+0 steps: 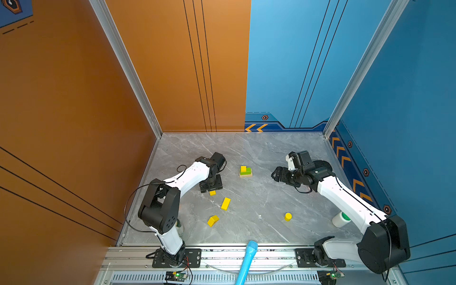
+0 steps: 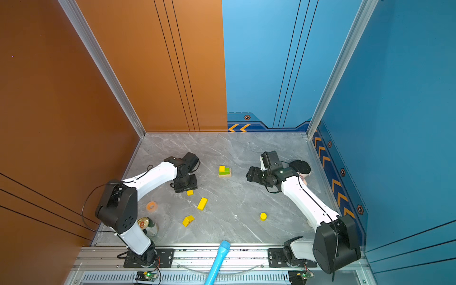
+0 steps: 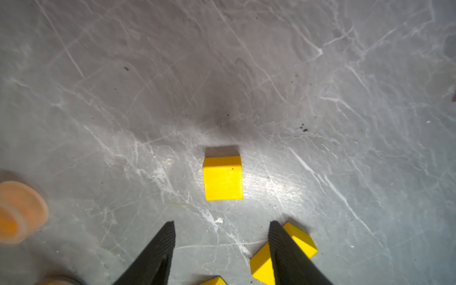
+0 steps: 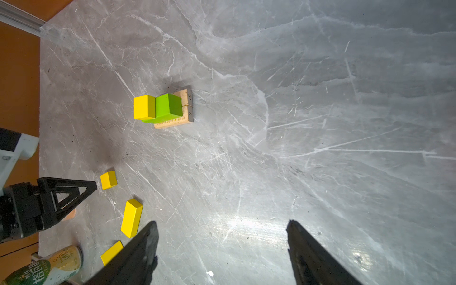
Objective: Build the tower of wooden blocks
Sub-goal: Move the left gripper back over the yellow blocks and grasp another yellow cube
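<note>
The work surface is a grey marble-pattern tabletop (image 1: 246,153) enclosed by an orange wall (image 1: 74,98) to the left of the tower (image 1: 245,171) and a blue wall (image 1: 283,61) behind and to the right of it, with aluminium posts at the corners. Far left of the tower, near the front edge, stand a drink can (image 2: 145,223) and an orange tape roll (image 2: 151,206). The left gripper (image 3: 221,223) points down at the table, left of the tower; its fingers are parted and hold nothing. A loose cube (image 3: 222,177) lies just ahead of the fingertips, not between them. The roof-shaped piece (image 1: 213,220) and the yellow bar (image 1: 225,203) lie flat, left of and nearer the front than the tower. The tower consists of two tan planks (image 4: 186,98) side by side, a green layer (image 4: 170,106) on them and a top cube (image 4: 144,107) on the green layer. The yellow cylinder (image 1: 288,216) stands upright, right of and well in front of the tower. The right gripper (image 4: 222,221) hangs right of the tower, fingers spread wide and empty. A white bottle (image 1: 341,219) stands far right, partly behind the right arm.
</note>
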You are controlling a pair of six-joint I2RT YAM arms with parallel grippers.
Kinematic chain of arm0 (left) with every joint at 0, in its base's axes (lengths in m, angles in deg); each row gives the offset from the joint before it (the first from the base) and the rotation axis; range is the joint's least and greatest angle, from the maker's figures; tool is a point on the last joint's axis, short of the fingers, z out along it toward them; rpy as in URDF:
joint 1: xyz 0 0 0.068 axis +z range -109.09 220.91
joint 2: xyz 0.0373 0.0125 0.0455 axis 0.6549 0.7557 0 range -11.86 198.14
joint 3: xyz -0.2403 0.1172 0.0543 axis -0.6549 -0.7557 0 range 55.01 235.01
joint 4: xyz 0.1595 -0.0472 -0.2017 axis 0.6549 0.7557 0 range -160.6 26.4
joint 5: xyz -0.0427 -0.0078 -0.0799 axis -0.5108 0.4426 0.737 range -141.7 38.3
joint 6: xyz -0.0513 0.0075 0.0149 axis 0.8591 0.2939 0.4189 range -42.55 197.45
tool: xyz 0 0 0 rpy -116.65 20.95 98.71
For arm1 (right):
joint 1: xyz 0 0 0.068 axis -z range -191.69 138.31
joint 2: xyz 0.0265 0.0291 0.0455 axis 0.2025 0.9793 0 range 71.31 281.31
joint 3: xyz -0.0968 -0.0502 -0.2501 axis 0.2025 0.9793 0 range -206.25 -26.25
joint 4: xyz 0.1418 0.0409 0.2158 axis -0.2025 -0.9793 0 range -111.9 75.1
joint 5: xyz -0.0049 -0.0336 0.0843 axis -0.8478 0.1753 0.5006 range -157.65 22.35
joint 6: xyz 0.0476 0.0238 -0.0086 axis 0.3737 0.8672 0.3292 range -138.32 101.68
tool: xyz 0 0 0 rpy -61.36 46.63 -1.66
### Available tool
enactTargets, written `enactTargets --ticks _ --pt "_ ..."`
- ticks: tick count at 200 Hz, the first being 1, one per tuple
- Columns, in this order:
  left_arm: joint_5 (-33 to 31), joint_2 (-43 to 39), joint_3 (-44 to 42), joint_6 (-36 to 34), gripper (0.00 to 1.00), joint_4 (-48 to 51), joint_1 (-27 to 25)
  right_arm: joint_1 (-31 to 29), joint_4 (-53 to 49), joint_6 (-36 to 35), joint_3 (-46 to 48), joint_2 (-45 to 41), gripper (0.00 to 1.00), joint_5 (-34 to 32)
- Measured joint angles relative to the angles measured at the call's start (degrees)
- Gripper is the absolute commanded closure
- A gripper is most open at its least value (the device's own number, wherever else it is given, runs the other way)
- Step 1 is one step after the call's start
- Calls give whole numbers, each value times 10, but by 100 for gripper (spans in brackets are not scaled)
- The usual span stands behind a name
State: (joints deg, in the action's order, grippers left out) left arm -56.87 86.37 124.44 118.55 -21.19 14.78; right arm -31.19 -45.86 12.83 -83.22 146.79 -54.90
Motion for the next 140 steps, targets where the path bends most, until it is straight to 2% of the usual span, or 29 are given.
enactTargets --ticks 140 --pt "16 59 -7 15 44 -45 7 7 0 2 7 -3 17 -10"
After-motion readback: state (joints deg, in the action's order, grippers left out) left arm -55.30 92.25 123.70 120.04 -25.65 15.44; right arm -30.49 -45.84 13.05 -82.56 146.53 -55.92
